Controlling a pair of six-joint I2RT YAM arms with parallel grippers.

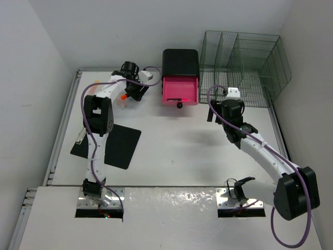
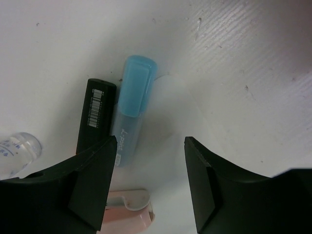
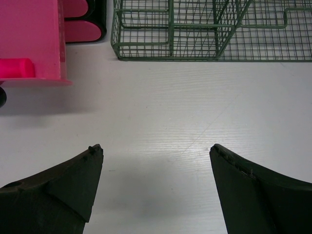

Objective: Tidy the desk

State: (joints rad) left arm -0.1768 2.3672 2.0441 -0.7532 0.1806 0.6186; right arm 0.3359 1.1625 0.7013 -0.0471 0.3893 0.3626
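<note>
The white desk (image 1: 182, 151) carries a small cluster of stationery at its far left. In the left wrist view a light blue highlighter (image 2: 132, 109) lies beside a black marker (image 2: 95, 117), both pointing away from me. A pale pink plastic item (image 2: 129, 212) lies just below them, close to the left finger. My left gripper (image 2: 150, 168) hovers low over this cluster with its jaws apart and nothing gripped. My right gripper (image 3: 156, 153) stands open over bare desk in front of the green wire rack.
A black-and-pink drawer unit (image 1: 180, 65) stands at the back centre with its drawer (image 1: 180, 92) pulled out. A green wire rack (image 1: 242, 65) fills the back right. A black clipboard (image 1: 117, 146) lies at the near left. A clear bottle (image 2: 17, 151) lies left of the marker.
</note>
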